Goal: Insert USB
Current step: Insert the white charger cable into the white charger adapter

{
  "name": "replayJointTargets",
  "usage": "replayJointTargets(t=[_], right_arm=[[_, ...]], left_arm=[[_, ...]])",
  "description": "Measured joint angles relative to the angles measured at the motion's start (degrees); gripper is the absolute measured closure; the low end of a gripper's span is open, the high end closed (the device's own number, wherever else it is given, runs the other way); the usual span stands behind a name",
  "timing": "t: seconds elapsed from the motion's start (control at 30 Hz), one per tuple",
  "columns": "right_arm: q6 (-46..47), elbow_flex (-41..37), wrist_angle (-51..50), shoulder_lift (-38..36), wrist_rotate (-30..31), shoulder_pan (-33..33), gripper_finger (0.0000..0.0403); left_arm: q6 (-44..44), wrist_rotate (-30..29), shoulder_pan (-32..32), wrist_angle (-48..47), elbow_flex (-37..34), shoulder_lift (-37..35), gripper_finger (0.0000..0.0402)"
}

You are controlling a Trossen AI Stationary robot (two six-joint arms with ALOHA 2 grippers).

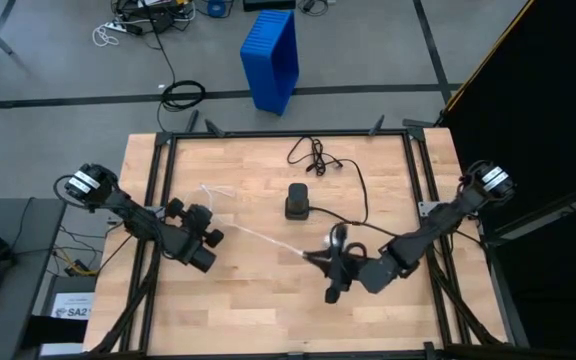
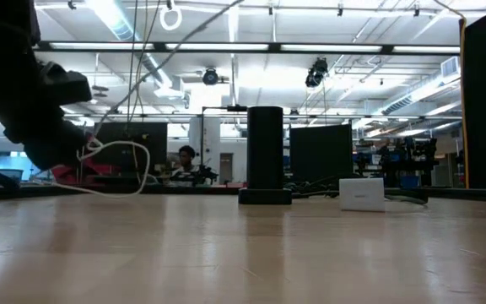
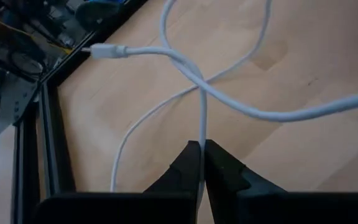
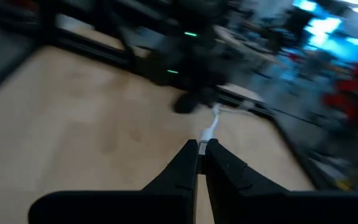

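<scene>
High view: thin white USB cable (image 1: 253,236) stretched taut left of upright black box (image 1: 297,201), pinched by closed left pincer (image 1: 205,262) and closed right pincer (image 1: 331,293). Likely risk: plug slipping or bending under tension before insertion.

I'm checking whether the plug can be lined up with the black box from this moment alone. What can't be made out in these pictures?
- High view: the black box's socket is too small to see.
- Low view: the box shows only one plain side; no port visible.
- Right wrist view: motion blur smears the white cable ahead of the right pincer; plug orientation unreadable.
- Left wrist view: the cable vanishes between the left pincer's fingers.
</scene>
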Motion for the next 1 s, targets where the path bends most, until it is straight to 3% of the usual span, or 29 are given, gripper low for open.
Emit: replayJointTargets(t=[0.13, 0.3, 0.43, 0.6, 0.77, 0.9, 1.0], right_arm=[[2.57, 0.0, 0.15, 0.18, 7.64, -0.98, 0.0403], [6.83, 0.0, -0.18, 0.51, 4.29, -3.57, 0.0403], [9.28, 0.0, -1.63, 0.53, 4.83, -4.42, 0.0403], [10.49, 0.0, -2.65, 0.53, 12.58, -3.87, 0.0403], [10.77, 0.0, -2.46, 0.53, 22.19, -2.52, 0.0403], [11.65, 0.0, -2.43, 0.53, 24.55, -2.06, 0.0403], [11.94, 0.0, -2.45, 0.53, 24.06, -2.43, 0.0403]], left_arm=[[18.76, 2.89, -1.4, 8.98, 1.07, 0.0, 0.0401], [37.0, 4.73, -2.56, 21.7, 2.68, 0.0, 0.0401], [48.05, 11.55, -3.09, 30.49, 3.31, 0.0, 0.0401], [52.12, 21.69, -3.75, 34.59, 3.36, 0.0, 0.0401], [51.99, 22.15, -5.2, 34.65, 3.36, 0.0, 0.0401], [52.09, 22.65, -5.69, 35.0, 3.35, 0.0, 0.0401], [55.93, 23.87, -5.67, 42.47, 3.31, 0.02, 0.0401]])
